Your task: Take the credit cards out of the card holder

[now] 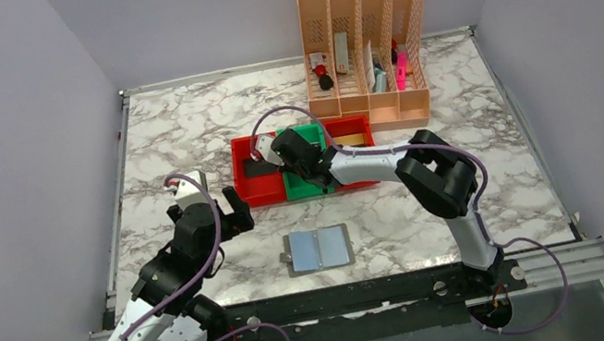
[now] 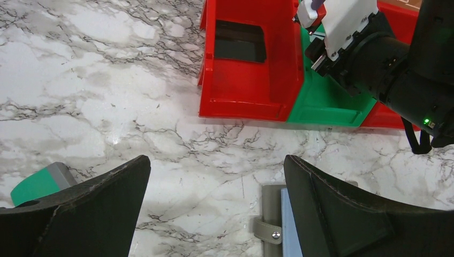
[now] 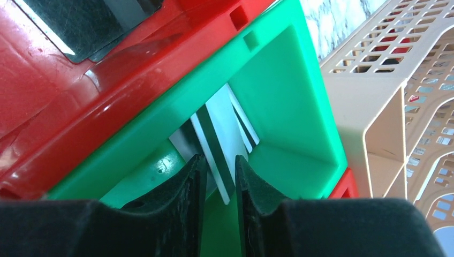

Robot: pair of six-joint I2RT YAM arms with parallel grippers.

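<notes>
The grey card holder point(image 1: 319, 249) lies open and flat on the marble near the front edge; its snap strap point(image 2: 269, 230) shows in the left wrist view. My left gripper point(image 1: 236, 215) point(image 2: 217, 163) is wide open and empty, above the table just left of the holder. My right gripper point(image 1: 296, 157) point(image 3: 220, 160) is down in the green bin point(image 3: 289, 91), jaws a narrow gap apart. The silver-grey card point(image 3: 217, 128), with a black stripe, leans in that bin, one corner reaching between the fingertips. The black card point(image 1: 258, 167) point(image 2: 240, 40) lies in the left red bin point(image 2: 243, 96). The gold-tan card point(image 1: 351, 138) lies in the right red bin.
The tall peach slotted organiser point(image 1: 366, 47) point(image 3: 385, 107) stands behind the bins, with small items in its slots. A small teal block point(image 2: 35, 184) lies on the table by my left finger. The right arm point(image 2: 385, 69) reaches across the bins.
</notes>
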